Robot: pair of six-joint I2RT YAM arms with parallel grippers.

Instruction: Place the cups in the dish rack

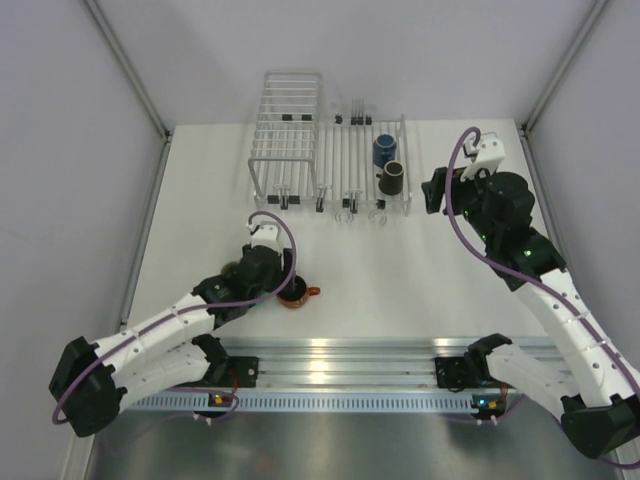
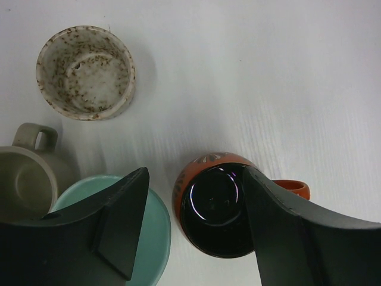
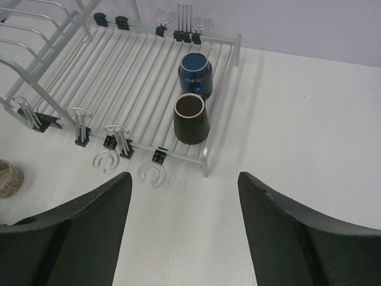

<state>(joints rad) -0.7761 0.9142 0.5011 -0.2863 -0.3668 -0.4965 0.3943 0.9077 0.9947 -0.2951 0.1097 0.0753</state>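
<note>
Rack [image 3: 131, 71]: a flat wire tray on the white table [image 1: 400, 270]; I place everything else from it.
Basket [image 1: 285, 135]: the tall wire box just to the left of the rack.
Blue cup [image 3: 195, 72]: inside the rack, by its right rim, standing upside down with its mouth to the rack.
Brown cup [image 3: 191, 118]: inside the rack too, by the right rim and closer to the front rim than the blue one (very close to it; I cannot tell if they touch).
Orange cup [image 2: 205, 205]: out of the rack, on the table in front of it and off to the left, standing up, dark inside, handle poking out to the side.
Mint cup [image 2: 156, 229]: out of the rack, same front-left spot, partly hidden under a finger.
Olive cup [image 2: 27, 173]: out of the rack, front-left, handle showing.
Speckled cup [image 2: 86, 70]: out of the rack, front-left, standing up.
Left gripper [image 2: 195, 179]: open wide, front-left of the rack, one finger on each side of the orange cup, with a gap on the mint side, so I am not holding it.
Right gripper [image 3: 183, 179]: open with nothing between the fingers, just past the rack's front right corner.
</note>
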